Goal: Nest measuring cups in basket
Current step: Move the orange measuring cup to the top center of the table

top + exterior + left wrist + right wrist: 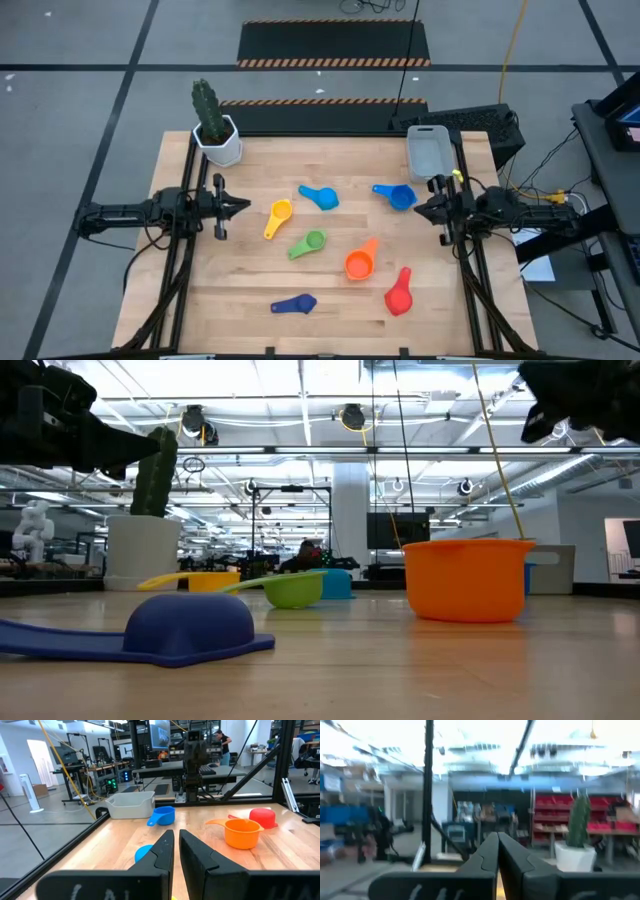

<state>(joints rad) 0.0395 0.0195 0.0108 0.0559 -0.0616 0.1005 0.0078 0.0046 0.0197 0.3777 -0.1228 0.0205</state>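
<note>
While seven cups (323, 243) lie scattered mid-table, one basket (427, 150) far right, left gripper (243, 205) and right gripper (419, 209) fingers pressed together, clear of everything.

The measuring cups (345, 252) lie spread out across the middle of the table (250, 325), the basket (428, 151) sits at the far right corner, and a cactus pot (218, 141) stands at the far left corner.
</note>
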